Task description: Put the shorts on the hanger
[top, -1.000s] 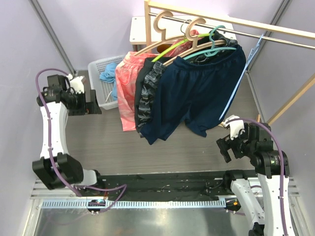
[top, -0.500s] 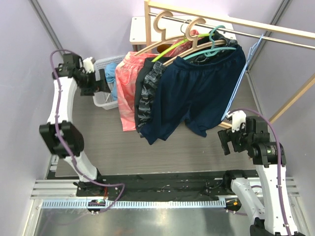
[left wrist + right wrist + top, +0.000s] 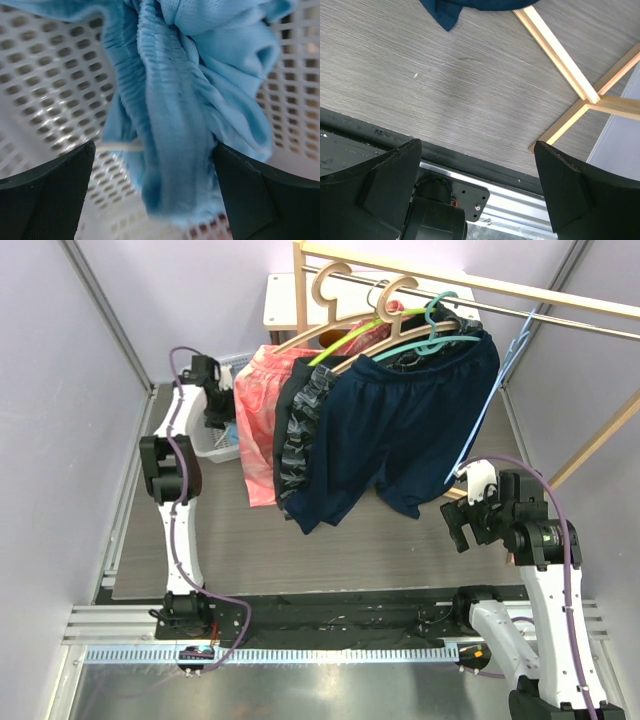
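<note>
The light-blue shorts (image 3: 185, 95) lie bunched in the white mesh basket (image 3: 203, 450), with the white drawstring (image 3: 120, 146) beside the gathered waistband. My left gripper (image 3: 218, 410) reaches down into the basket. In the left wrist view it (image 3: 154, 165) is open, with one jaw on each side of the waistband fold. In the top view the arm hides most of the shorts. The thin pale-blue wire hanger (image 3: 492, 392) hangs at the right end of the rail. My right gripper (image 3: 462, 527) is open and empty, low at the front right; the right wrist view (image 3: 477, 150) shows floor under it.
Coral-pink shorts (image 3: 255, 420), grey patterned shorts (image 3: 300, 430) and large navy shorts (image 3: 410, 430) hang on wooden and plastic hangers from the rail (image 3: 440, 295). The rack's wooden foot (image 3: 560, 55) lies near my right gripper. Purple walls close in on both sides.
My left arm has stretched forward from the left side and lowered its gripper into the basket, around the shorts. My right gripper has barely shifted.
</note>
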`<move>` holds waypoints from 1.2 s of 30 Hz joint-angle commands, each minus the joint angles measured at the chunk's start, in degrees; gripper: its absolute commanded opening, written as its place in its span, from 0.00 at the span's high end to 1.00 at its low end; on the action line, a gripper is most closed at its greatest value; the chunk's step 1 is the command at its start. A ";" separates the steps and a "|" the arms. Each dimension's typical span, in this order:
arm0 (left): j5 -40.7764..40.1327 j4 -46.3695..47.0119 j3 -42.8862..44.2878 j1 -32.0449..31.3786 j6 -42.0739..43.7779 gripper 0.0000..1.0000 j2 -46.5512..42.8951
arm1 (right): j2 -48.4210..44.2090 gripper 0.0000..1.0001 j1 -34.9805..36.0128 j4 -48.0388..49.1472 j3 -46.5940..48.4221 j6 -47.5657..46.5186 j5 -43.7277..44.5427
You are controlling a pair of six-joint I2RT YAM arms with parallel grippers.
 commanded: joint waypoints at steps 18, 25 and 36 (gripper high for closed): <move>-1.55 -4.68 9.02 3.00 1.87 1.00 -13.69 | 1.64 0.00 -0.14 -8.65 13.03 -9.05 -14.75; 1.35 -10.83 10.08 3.71 8.02 1.00 -26.61 | 1.98 0.00 -0.14 -10.68 15.49 -10.91 -15.47; 12.78 -28.75 9.03 2.74 18.82 1.00 -43.75 | 4.70 0.00 -0.14 -15.95 22.61 -14.86 -21.17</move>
